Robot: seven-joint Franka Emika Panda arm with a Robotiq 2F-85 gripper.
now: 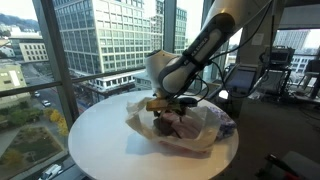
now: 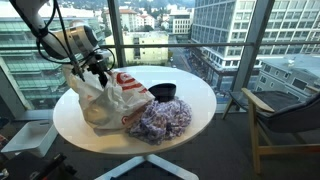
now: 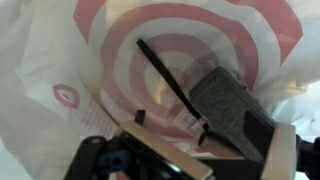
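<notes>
The white plastic bag [image 2: 95, 100] holds a dark grey case; my arm [image 1: 205, 40] bends down over it, my gripper [image 2: 97, 66] spread wide.

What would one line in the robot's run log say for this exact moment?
gripper: open, holding nothing | position: over white bag with red rings | nearby: black bowl, purple bundle | surface: round table

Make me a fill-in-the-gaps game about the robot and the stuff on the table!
1. The table has a ____ top.
2. The rings printed on the white bag are ____.
3. The gripper hangs above the white bag with its jaws ____.
Missing words: round, red, open.
</notes>
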